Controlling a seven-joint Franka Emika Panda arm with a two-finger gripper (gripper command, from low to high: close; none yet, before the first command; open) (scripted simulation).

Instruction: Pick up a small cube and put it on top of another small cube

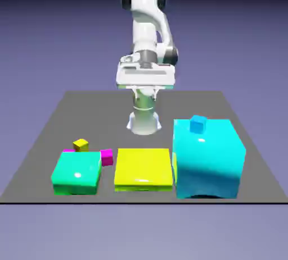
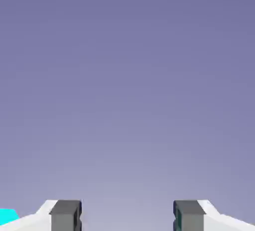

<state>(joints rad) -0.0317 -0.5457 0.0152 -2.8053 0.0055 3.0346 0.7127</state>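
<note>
Evidently empty, the claw (image 1: 144, 94) gapes wide, probably ready to straddle a cube. One magenta cube (image 1: 68, 151) peeks from behind the green block (image 1: 77, 172), another magenta cube (image 1: 107, 157) sits beside it; which is wanted is unclear.

The exterior view looks from in front of and above the dark counter (image 1: 129, 107), facing the white robot arm (image 1: 145, 28), far enough back to take in the whole arm and the counter's full width. The hand view looks out along the pincer (image 2: 127, 217), its fingertips very close at the bottom edge, facing mostly blue-violet backdrop (image 2: 127, 85). Both views share the pincer, the backdrop and something cyan, cut off at the hand view's lower left corner.
</note>
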